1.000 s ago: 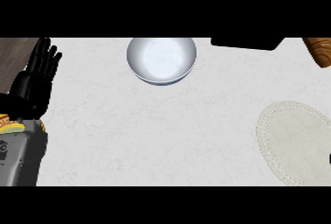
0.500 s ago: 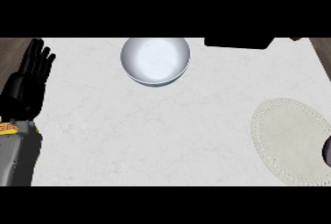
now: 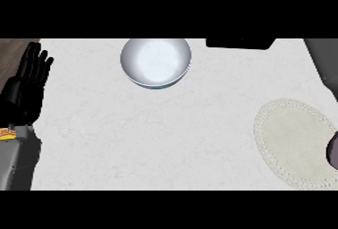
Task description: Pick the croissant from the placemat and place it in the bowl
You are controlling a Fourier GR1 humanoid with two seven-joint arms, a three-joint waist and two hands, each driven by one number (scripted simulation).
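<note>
No croissant seen on placemat (image 3: 290,138) or in bowl (image 3: 156,60). Left hand (image 3: 30,85) resting open at left edge; right hand (image 3: 333,150) barely showing, state impossible to tell. Probably light, flaky, easily crushed: best taken gently around thick middle.

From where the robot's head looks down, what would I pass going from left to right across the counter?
Black left hand, open and resting at the left edge → pale round bowl → flat black object at the far edge → cream oval placemat.
</note>
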